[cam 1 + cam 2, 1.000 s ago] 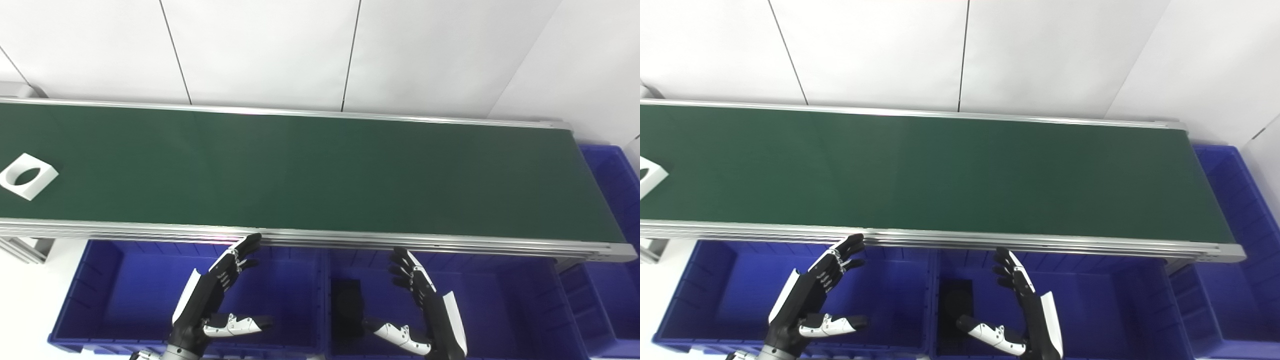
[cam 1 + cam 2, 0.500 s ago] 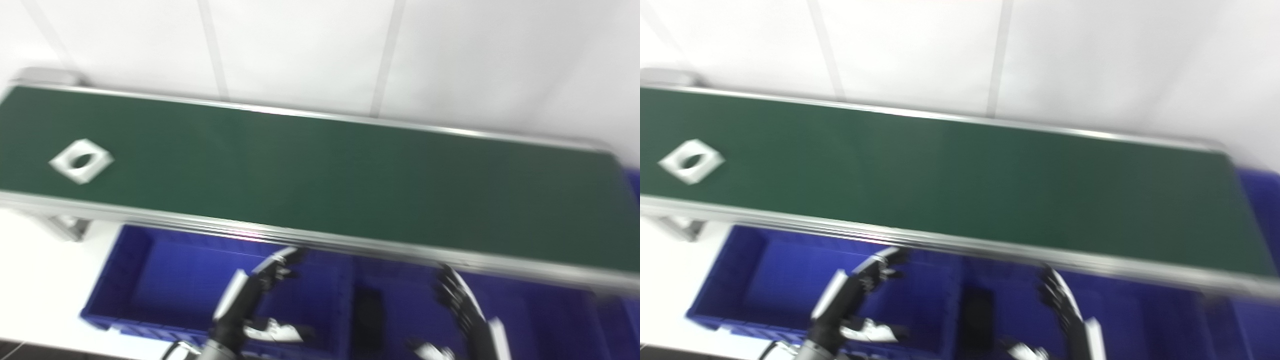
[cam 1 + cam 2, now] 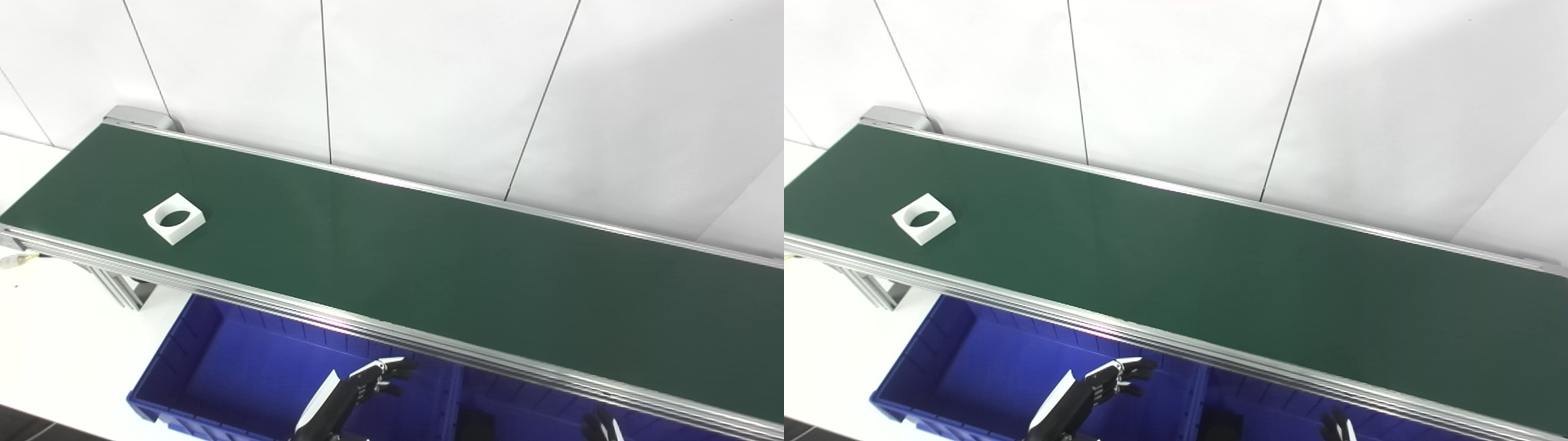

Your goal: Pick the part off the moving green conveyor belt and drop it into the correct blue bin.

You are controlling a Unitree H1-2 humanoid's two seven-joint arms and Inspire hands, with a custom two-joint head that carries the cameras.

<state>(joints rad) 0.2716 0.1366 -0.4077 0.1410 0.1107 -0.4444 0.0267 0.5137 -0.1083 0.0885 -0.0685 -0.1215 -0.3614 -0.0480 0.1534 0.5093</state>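
Lying flat toward the far left end of the green conveyor belt [image 3: 429, 263], the white part [image 3: 174, 218] showed in the left eye view as a low square block with a round hole through its middle, one corner turned toward the near rail, well apart from both hands. It looked like rigid plastic, probably light and stiff, unlikely to deform or break under a pinch; its smooth faces and low height suggested it could skate on the belt if pushed rather than lifted, so opposite side walls, or one wall taken between the hole and the outer face, seemed the likeliest holds. The left hand [image 3: 358, 392] hung below the near rail over the left blue bin [image 3: 184, 361], empty, fingers extended and somewhat apart. Only dark fingertips of the right hand [image 3: 600, 425] reached into the bottom edge, too little to tell whether they were spread or curled. In the right eye view the same part [image 3: 923, 218] sat nearer the picture's left border, its hole reading as a dark oval, nothing touching it. The left hand [image 3: 1093, 392] again appeared empty and unclenched above the bin, while the right hand [image 3: 1335, 427] remained a sliver whose state I could not tell.
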